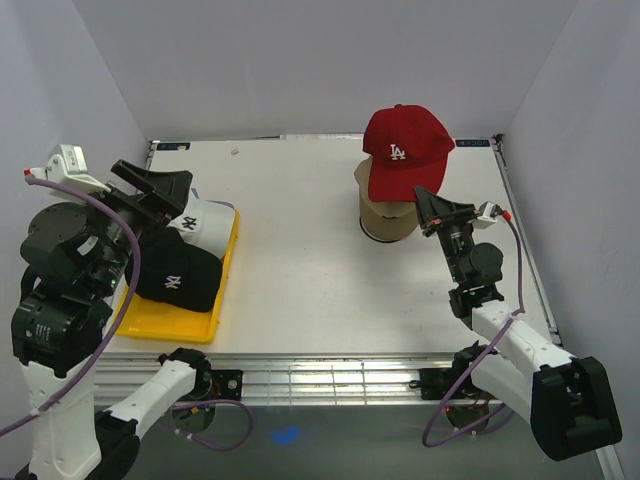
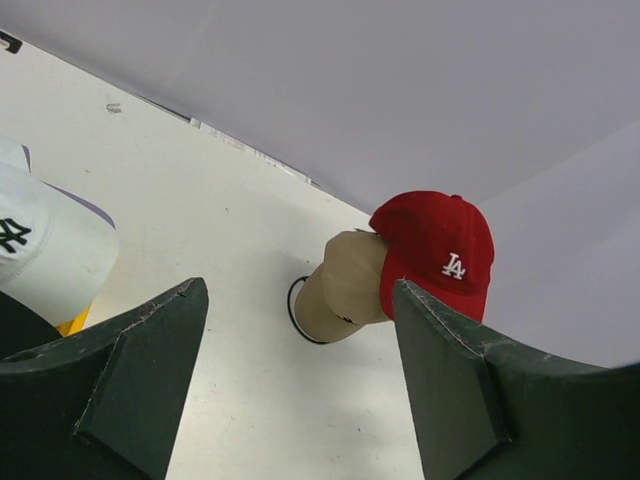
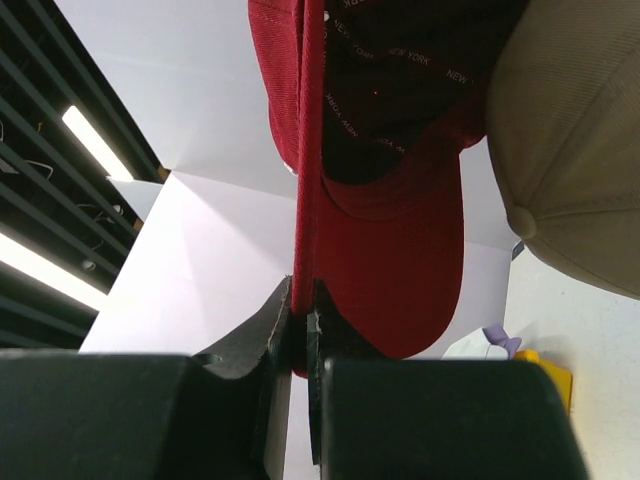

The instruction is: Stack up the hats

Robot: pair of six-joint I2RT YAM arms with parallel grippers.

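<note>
Stacking is started: red cap (image 1: 405, 150), pinched at the brim by right gripper (image 3: 298, 315), is held just above tan cap (image 1: 388, 218); white cap (image 1: 205, 222) and black cap (image 1: 180, 275) are left in yellow tray (image 1: 170, 328); left gripper (image 2: 298, 300) is held wide, empty.

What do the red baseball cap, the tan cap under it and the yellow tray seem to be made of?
Red fabric baseball cap: matte woven cloth, probably cotton; stitched brim and printed inner tape show.
Tan fabric cap: matte twill-like cloth, fine ribbing visible close up.
Yellow rectangular tray: likely smooth moulded plastic, uniform colour, rounded rim.
</note>
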